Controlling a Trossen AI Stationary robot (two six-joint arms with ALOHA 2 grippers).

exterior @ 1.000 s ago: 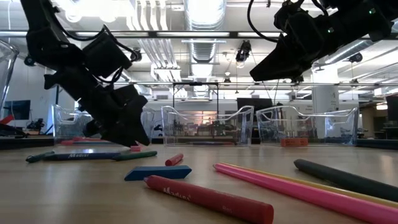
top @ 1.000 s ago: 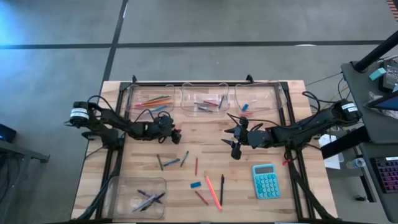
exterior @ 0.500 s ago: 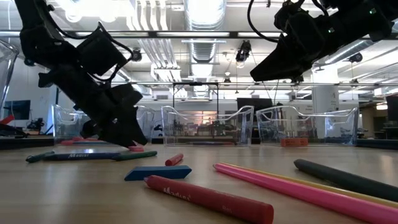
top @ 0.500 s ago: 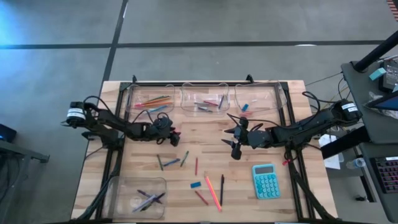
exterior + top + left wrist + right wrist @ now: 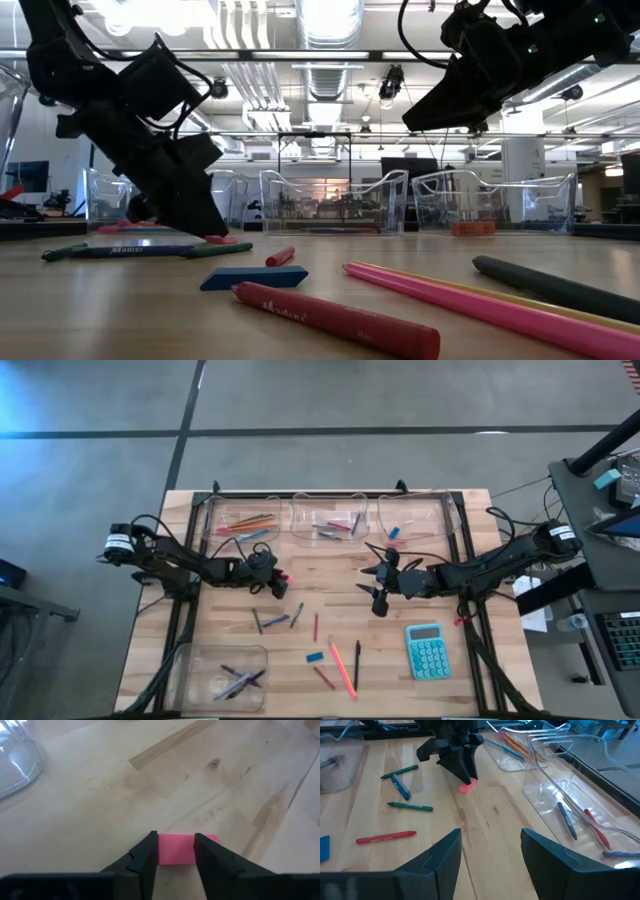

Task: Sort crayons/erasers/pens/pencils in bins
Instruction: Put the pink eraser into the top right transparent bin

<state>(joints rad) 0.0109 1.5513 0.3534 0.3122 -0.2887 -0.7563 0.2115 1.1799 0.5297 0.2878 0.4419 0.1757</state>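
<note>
Reaching down to the table from the left side, the left gripper stood with its tips on the wood and a pink eraser between its two fingers — the jaws were set narrowly on either side of the block, the inner faces right at its edges, though whether they pressed it firmly could not be told. The eraser lay flat on the table under the gripper, in front of the row of bins along the far edge and nearest the one holding the pencils. Beyond the gripper's tips toward the near edge lay loose crayons in green and blue, and farther off a red crayon, a blue eraser, a pink pencil and a dark pen. The right gripper hung above the middle of the table, well apart from the left one — its jaws stood wide with nothing between them. A teal calculator sat near the right gripper, toward the near edge.
</note>
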